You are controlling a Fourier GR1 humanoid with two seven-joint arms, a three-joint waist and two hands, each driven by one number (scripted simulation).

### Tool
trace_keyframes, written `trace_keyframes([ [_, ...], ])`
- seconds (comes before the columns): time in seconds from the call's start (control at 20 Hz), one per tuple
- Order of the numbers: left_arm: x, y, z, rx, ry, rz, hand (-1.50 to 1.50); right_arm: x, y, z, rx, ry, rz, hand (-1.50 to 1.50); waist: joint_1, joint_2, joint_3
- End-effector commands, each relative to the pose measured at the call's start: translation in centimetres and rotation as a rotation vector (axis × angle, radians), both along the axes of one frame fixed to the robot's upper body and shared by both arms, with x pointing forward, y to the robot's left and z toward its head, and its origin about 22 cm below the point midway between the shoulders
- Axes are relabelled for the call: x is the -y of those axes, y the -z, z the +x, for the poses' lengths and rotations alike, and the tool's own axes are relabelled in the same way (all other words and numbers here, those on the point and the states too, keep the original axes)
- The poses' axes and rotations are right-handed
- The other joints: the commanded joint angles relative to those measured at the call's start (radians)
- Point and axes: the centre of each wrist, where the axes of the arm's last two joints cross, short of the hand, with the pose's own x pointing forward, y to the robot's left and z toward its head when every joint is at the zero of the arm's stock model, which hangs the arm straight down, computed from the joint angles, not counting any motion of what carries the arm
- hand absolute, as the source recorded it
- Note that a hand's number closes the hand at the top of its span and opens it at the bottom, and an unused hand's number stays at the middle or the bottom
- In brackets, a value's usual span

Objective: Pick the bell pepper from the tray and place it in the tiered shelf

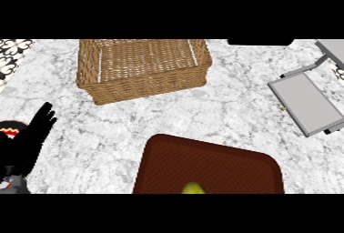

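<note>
A yellow-green bell pepper (193, 188) lies on the dark brown tray (201, 159) at the view's lower edge; only its top shows. The grey tiered shelf (306, 102) stands at the right, its lower tier a flat grey panel and an upper tier (332, 50) at the top right corner. My left hand (30, 136) is at the left edge, fingers straight and pointing up, resting well away from the tray. My right hand does not show.
A wicker basket (144, 68) sits at the back, left of centre. The counter (101, 132) is white marble. A dark object (260, 42) lies at the top edge, right of the basket.
</note>
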Motion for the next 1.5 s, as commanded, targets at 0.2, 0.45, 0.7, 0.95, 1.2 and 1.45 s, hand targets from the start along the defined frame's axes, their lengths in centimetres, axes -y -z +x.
trace_keyframes([
  [0.2,1.2,0.5,0.2,0.01,-0.019,0.005,0.0,0.8,1.1,-1.5,0.146,-0.032,0.035,-1.5,-0.01,0.01,0.015],
  [0.45,-0.8,0.0,1.1,-0.01,-0.023,0.007,0.0,0.1,0.2,-3.2,0.335,-0.07,0.118,-1.5,-0.022,0.009,0.015],
  [0.7,-1.3,1.5,-2.3,-0.004,-0.018,0.007,0.0,-0.9,-2.8,-5.4,0.488,-0.097,0.125,-1.5,-0.009,0.006,0.014],
  [0.95,0.3,1.6,-0.1,-0.003,-0.042,-0.004,0.0,-3.8,-5.1,-10.6,0.603,-0.116,0.088,-1.5,-0.031,0.004,0.013],
  [1.2,-0.3,1.0,-0.8,-0.028,-0.058,0.012,0.0,-5.4,-7.6,-17.2,0.631,0.015,0.059,-1.5,-0.037,-0.001,0.013],
  [1.45,-0.3,0.7,-2.0,-0.019,-0.068,0.006,0.0,-5.1,-8.5,-22.9,0.572,0.051,0.042,-1.5,-0.065,-0.018,0.012],
])
